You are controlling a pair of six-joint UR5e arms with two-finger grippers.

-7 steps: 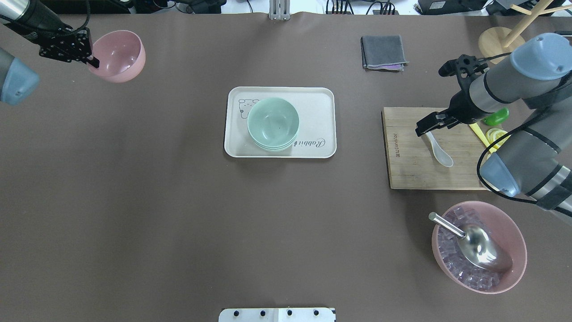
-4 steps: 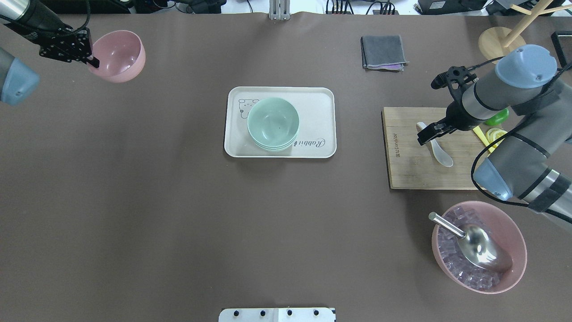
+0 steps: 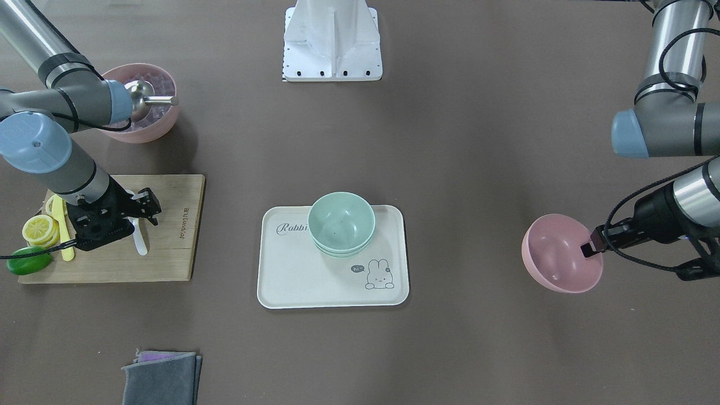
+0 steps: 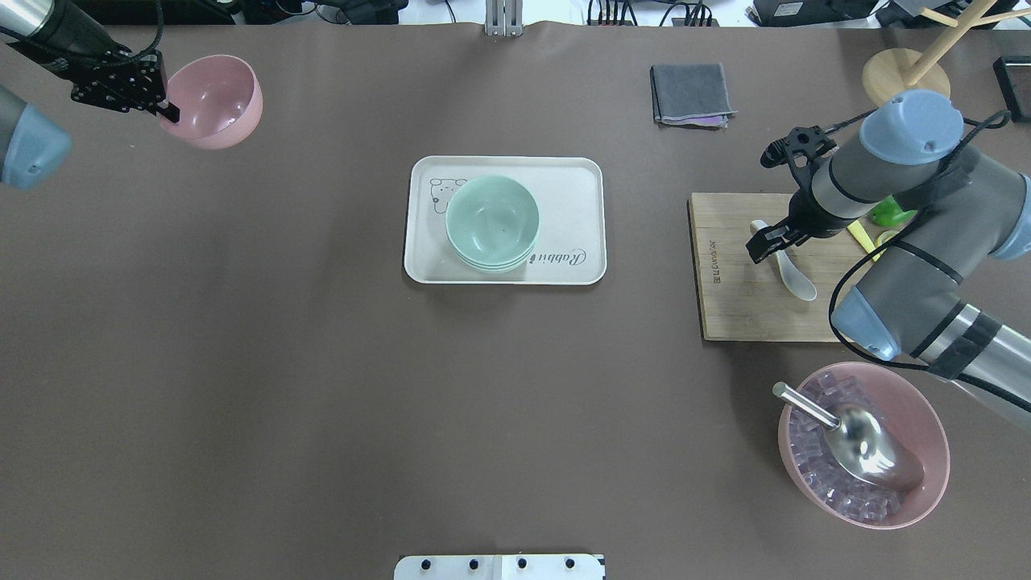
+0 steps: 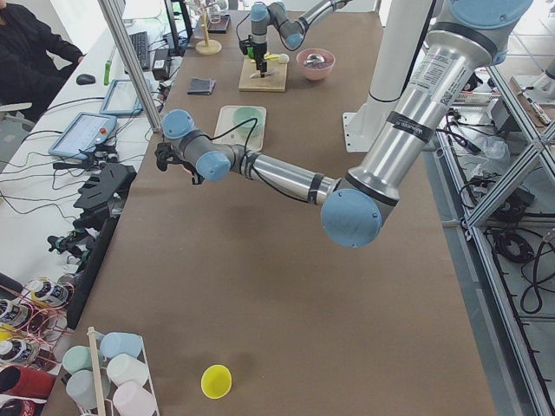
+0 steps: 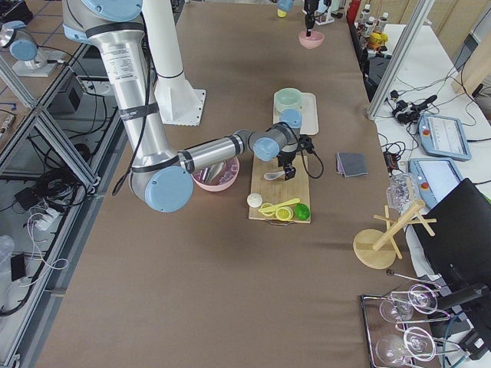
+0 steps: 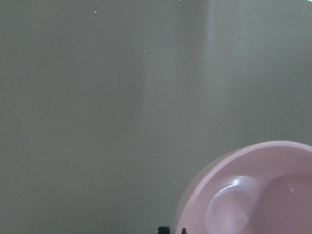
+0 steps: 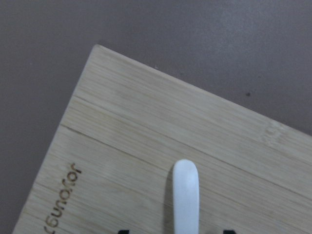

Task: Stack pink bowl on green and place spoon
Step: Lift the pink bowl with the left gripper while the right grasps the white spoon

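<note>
Pink bowl (image 4: 217, 97) tilted far left, left hand (image 4: 167, 111) clamped on its rim for carrying. Right hand (image 4: 763, 246) spread astride spoon (image 4: 796, 278) handle on right-side board (image 4: 741, 310), nothing gripped. Green stack (image 4: 491, 221) waits centre.

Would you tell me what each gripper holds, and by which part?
The left gripper grips the pink bowl by its rim. The right gripper holds nothing; its jaws stand open on either side of the handle of the spoon.
</note>
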